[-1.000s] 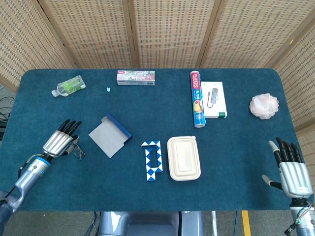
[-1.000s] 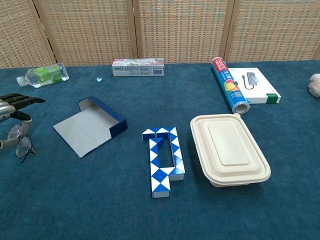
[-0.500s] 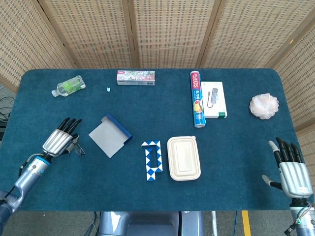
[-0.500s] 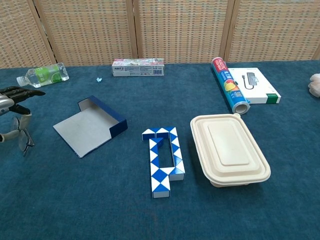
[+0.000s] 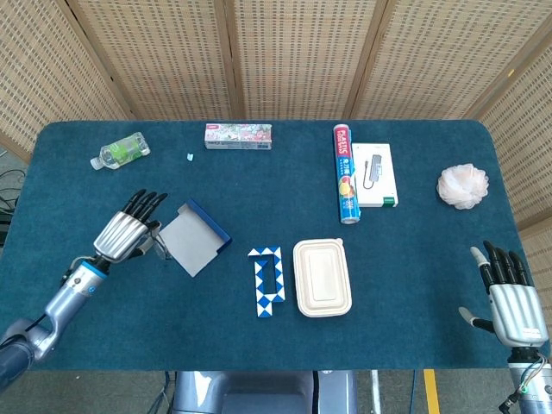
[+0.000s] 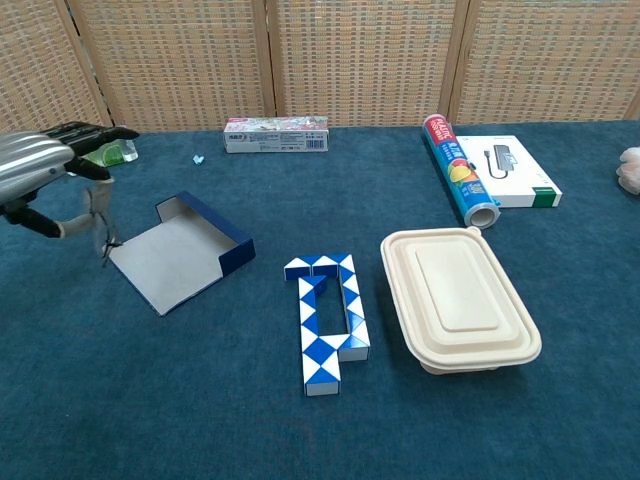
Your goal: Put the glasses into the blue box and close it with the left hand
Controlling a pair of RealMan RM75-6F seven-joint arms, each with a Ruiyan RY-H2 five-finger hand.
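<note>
The blue box lies open on the table left of centre, its grey inside facing up; it also shows in the chest view. My left hand is raised just left of the box and pinches the glasses, which hang from its fingers above the box's left edge. In the chest view the left hand is at the far left. In the head view the glasses are mostly hidden under that hand. My right hand is held above the table's near right corner, fingers apart and holding nothing.
A blue-white snake puzzle and a cream food container lie right of the box. Along the back are a water bottle, a toothpaste box, a film roll, a white carton and a pink puff.
My left hand has lifted the glasses off the table and carried them up and right, to the blue box's left edge. The right hand has not moved.
</note>
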